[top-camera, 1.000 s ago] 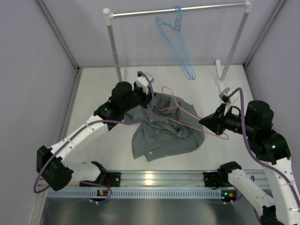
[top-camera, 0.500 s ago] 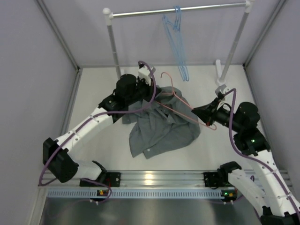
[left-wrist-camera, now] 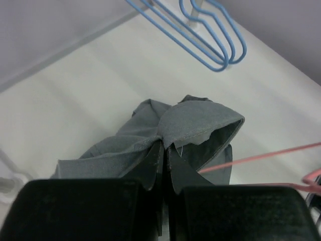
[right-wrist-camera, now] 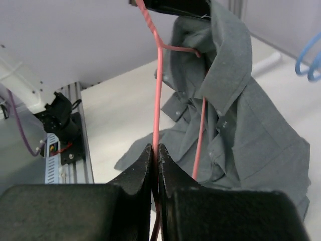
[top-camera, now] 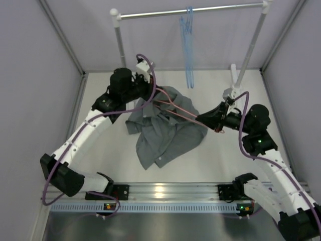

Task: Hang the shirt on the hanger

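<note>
The grey shirt hangs lifted above the table, its lower part draped on the surface. My left gripper is shut on the shirt's collar cloth. The pink hanger crosses over the shirt, its far end reaching in at the collar. My right gripper is shut on the hanger's wire, which runs up between its jaws. In the right wrist view the shirt hangs from the left gripper with a second pink wire lying against it.
A clothes rail on two white posts stands at the back, with light blue hangers hanging from it; they also show in the left wrist view. Grey walls close in both sides. An aluminium rail runs along the near edge.
My left gripper has carried the collar up and to the left. My right gripper has moved left and back with the hanger, pushing its end into the shirt. The blue hangers have swung.
</note>
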### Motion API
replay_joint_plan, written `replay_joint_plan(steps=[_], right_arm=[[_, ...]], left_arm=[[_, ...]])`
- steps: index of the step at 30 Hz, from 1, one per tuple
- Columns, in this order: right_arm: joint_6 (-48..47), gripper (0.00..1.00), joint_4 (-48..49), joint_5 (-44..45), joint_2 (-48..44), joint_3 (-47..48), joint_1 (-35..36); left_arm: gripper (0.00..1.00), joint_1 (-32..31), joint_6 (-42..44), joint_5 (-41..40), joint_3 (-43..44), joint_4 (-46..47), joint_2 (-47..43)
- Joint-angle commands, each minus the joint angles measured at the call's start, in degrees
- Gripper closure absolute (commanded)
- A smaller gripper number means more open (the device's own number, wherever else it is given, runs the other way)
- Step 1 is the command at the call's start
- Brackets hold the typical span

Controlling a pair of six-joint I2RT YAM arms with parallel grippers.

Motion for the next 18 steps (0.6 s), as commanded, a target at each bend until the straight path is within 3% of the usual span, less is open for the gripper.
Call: replay_joint_plan(steps=[1,6,9,12,18], right_arm=[[2.9,1.0,14.8,-10.4,-1.8,5.8,-0.3],[2.6,1.0,14.5,-9.7,-1.5,10.5,-0.3],[2.0,1.0,15.4,-6.1,-1.3,10.5,-0.3],[4.3,1.0,17.6,-6.4,1.7,10.3,-0.3],[6.6,1.0,18.2,1.4,7.8,8.5,-0.2]], left_arm=[[1.0,4.3,6.0,10.7,6.0,0.3,-3.5],[1.0,6.4,1.5,11.0,19.4,-11.1,2.9],[1.0,6.4,-1.3,17.0,26.8,-15.0,7.8],[1.0,6.4,-3.0,21.4,27.8,-15.0,10.0],[1.0,6.3,-6.3,20.4,21.0,-15.0,9.6]])
